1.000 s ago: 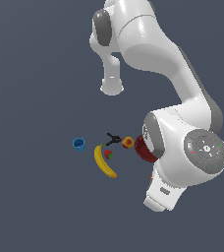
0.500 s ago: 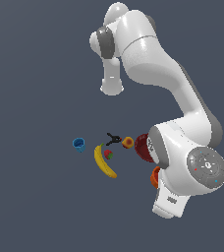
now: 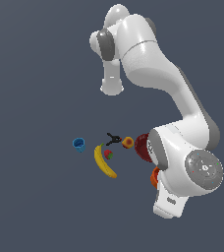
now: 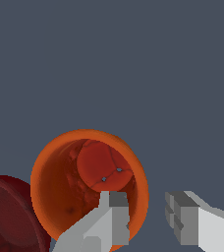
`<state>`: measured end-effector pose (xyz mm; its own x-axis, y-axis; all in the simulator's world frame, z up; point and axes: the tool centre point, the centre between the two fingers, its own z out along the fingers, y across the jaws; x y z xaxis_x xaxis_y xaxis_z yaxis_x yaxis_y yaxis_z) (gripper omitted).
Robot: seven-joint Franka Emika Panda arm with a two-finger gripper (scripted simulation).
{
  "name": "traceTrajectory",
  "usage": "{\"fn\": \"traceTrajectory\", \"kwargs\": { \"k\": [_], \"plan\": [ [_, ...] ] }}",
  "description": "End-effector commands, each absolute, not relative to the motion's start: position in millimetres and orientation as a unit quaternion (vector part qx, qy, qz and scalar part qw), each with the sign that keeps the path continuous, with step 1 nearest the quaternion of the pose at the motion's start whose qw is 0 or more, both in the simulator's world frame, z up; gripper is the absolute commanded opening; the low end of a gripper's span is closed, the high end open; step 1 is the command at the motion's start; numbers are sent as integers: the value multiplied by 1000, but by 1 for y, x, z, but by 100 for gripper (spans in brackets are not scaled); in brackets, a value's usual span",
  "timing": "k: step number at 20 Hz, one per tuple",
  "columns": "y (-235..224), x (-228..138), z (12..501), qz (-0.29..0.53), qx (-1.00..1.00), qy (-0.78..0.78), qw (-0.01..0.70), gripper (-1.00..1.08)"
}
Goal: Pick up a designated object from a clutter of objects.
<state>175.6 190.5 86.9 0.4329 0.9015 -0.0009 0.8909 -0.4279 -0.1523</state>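
The orange cup (image 4: pixel 82 179) stands upright and I look down into it in the wrist view. My gripper (image 4: pixel 146 206) is open and straddles the cup's rim: one finger (image 4: pixel 111 214) is over the inside, the other finger (image 4: pixel 182 216) is outside the wall. In the exterior view only a sliver of the orange cup (image 3: pixel 154 176) shows beside the arm's wrist, which hides the fingers. The rest of the clutter lies to the exterior view's left: banana (image 3: pixel 104 161), strawberry (image 3: pixel 108 154), black clamp (image 3: pixel 113 139), red-yellow fruit (image 3: pixel 127 142), blue cup (image 3: pixel 78 144).
The dark-red bowl (image 4: pixel 8 216) sits right beside the orange cup, their rims nearly touching. It also shows in the exterior view (image 3: pixel 142 145), half hidden by the arm. The arm's big wrist joint (image 3: pixel 202 170) hangs over the cup.
The arm's wrist has moved lower and to the exterior view's right, over the orange cup, which now peeks out beside it. The clutter has not moved.
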Motion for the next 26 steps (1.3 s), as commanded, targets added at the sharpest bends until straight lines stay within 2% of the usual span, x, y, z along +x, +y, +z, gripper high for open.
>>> {"fn": "traceTrajectory", "kwargs": {
  "k": [1, 6, 7, 19, 26],
  "plan": [
    [191, 174, 76, 42, -844, -532, 65, -12],
    [192, 172, 66, 41, -843, -532, 65, -12],
    [192, 172, 66, 41, -843, -532, 65, -100],
    [192, 172, 67, 41, -844, -531, 65, -100],
    [188, 172, 86, 36, -855, -514, 60, -100]
  ]
}}
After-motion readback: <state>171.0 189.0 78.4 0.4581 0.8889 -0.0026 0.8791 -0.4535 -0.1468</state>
